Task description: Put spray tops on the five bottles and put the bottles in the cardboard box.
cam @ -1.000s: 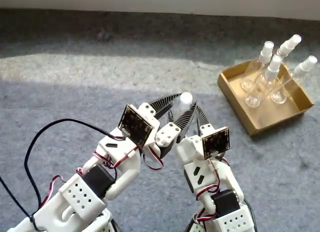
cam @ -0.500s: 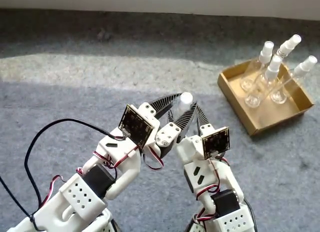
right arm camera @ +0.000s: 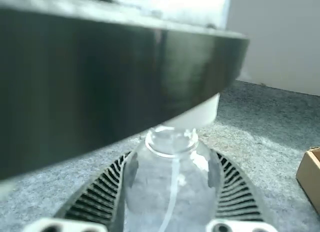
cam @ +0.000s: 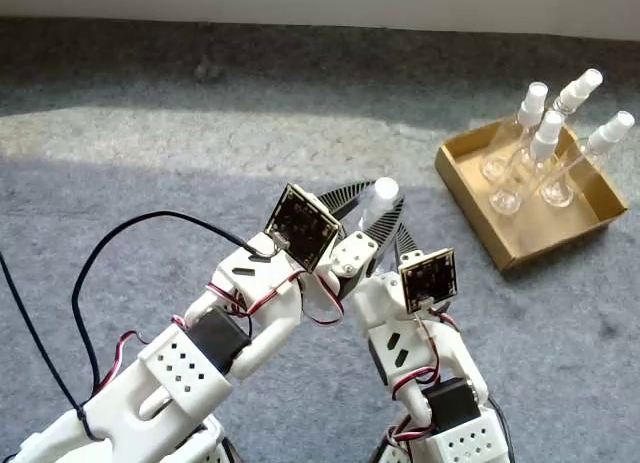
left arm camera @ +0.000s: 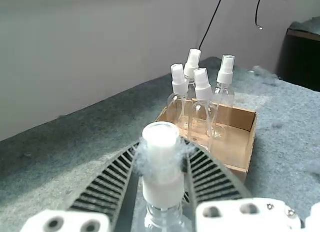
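The right gripper [right arm camera: 171, 164] grips the clear round-shouldered bottle [right arm camera: 170, 197]; the left gripper [left arm camera: 161, 151], closed on the white plastic spray top [left arm camera: 161, 182], holds it at the neck (keep it square, twist gently). Beyond, four capped bottles [cam: 520, 153] stand in the brown cardboard box [cam: 465, 205].

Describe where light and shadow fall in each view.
High view: a sunlit band crosses the carpet, and sun reaches the cardboard box. Left wrist view: the spray top in the left pincer is brightly lit. Right wrist view: a dark shaded part looms over the bottle, whose glass glints.
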`<move>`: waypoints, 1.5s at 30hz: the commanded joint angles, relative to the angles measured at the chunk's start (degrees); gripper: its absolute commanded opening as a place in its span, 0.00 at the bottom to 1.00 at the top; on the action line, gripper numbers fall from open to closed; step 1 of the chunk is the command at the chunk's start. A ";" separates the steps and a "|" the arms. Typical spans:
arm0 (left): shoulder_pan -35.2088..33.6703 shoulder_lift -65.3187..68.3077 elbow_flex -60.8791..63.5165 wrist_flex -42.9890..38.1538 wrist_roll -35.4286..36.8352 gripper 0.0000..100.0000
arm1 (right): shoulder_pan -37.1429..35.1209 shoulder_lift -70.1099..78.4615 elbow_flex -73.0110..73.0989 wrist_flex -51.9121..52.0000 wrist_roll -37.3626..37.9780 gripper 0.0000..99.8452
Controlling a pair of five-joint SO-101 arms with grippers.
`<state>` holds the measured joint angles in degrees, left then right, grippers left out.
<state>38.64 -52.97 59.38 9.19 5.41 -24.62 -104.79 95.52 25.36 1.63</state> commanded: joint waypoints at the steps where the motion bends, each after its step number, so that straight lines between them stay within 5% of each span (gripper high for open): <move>1: 0.92 0.22 -1.63 -0.26 -0.35 0.00 | -0.31 -0.48 6.73 -0.04 0.00 0.13; 37: -2.15 -10.51 8.66 4.22 -0.44 0.01 | -0.22 -0.48 6.73 0.22 0.00 0.13; 45: -6.99 -10.59 9.27 4.22 -0.18 0.19 | -0.22 -0.48 6.73 0.22 0.00 0.13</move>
<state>34.59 -63.34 68.79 13.05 5.58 -24.88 -104.79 95.52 25.36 1.71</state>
